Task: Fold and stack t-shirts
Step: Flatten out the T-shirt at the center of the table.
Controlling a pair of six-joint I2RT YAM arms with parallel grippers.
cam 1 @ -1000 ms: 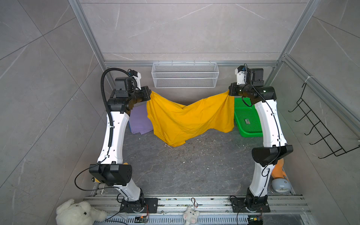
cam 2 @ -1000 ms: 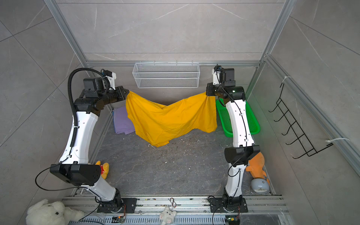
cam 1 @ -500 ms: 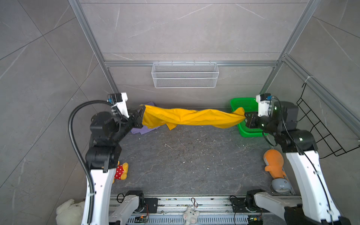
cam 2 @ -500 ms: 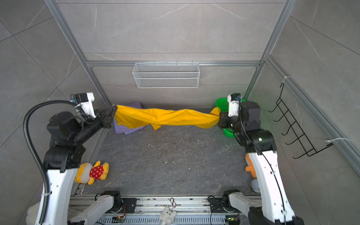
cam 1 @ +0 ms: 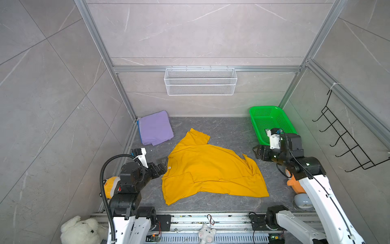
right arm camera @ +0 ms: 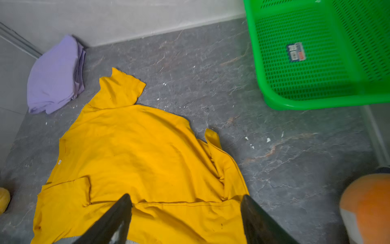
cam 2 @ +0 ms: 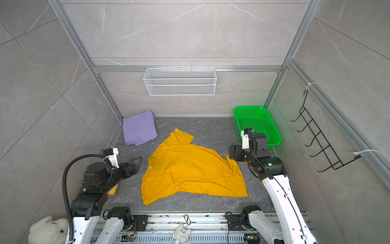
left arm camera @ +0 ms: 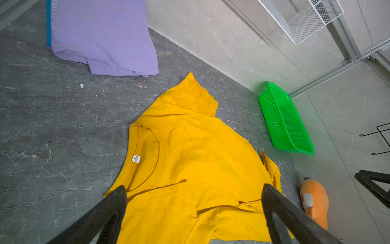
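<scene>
Clearly the yellow t-shirt [cam 1: 211, 169] is spread unevenly; left gripper [left arm camera: 193, 189] and right gripper [right arm camera: 185, 198] are held wide open, empty. Its 2 turned-over flaps should probably be flattened first.

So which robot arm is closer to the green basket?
Right. The right gripper hangs just by the near end of the green basket. The left gripper is way across the yellow shirt, on the other side.

Both our arms low, jaws parted.
Our left arm [cam 1: 133, 175] reaches forward and inward from its base, left jaws spread wide; our right arm [cam 1: 293, 143] bends at the elbow and points inward, right jaws likewise apart.
</scene>
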